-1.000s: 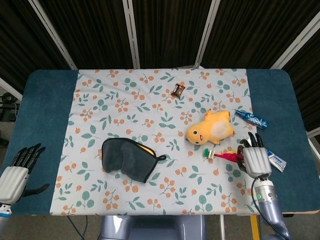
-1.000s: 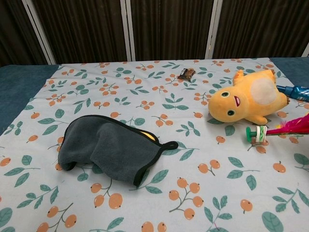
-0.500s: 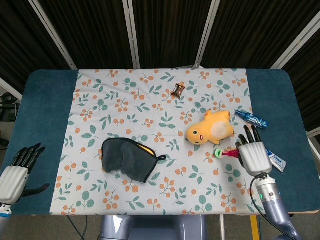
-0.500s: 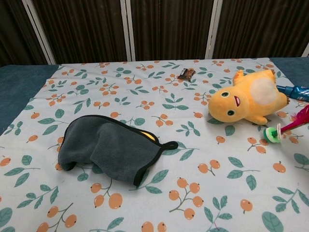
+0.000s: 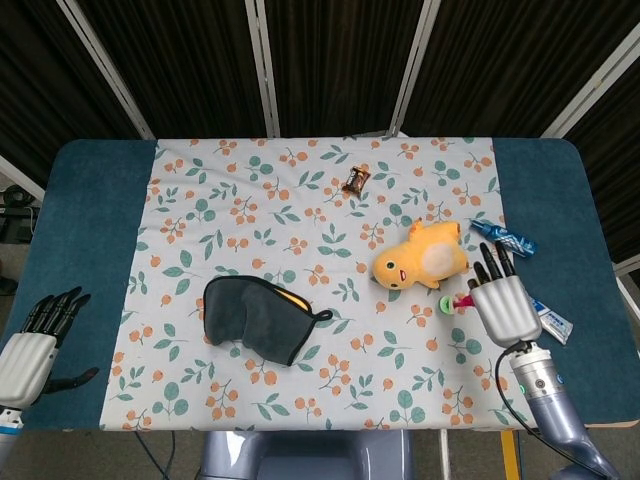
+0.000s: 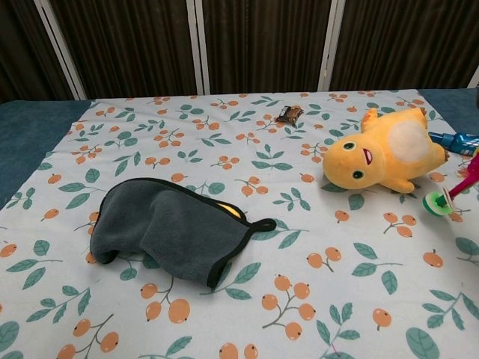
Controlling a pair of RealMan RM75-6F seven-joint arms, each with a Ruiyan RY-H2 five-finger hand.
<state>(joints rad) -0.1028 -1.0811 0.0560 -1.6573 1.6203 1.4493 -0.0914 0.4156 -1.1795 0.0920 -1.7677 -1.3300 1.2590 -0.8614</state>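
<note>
A floral tablecloth (image 5: 250,200) covers the blue table (image 5: 90,220). On it a grey cloth (image 5: 250,318) lies well left of a yellow plush toy (image 5: 420,257). The right hand (image 5: 503,300), back up and fingers pointing away, holds a pink shuttlecock (image 5: 455,302) lifted just beside the plush. The left hand (image 5: 35,340) hovers over the table's near-left edge, holding nothing, fingers spread.

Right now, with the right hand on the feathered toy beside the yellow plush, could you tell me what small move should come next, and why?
Probably lift the right hand a little higher: the feathered toy is tilted, its green base near the cloth, close to the yellow plush.
</note>
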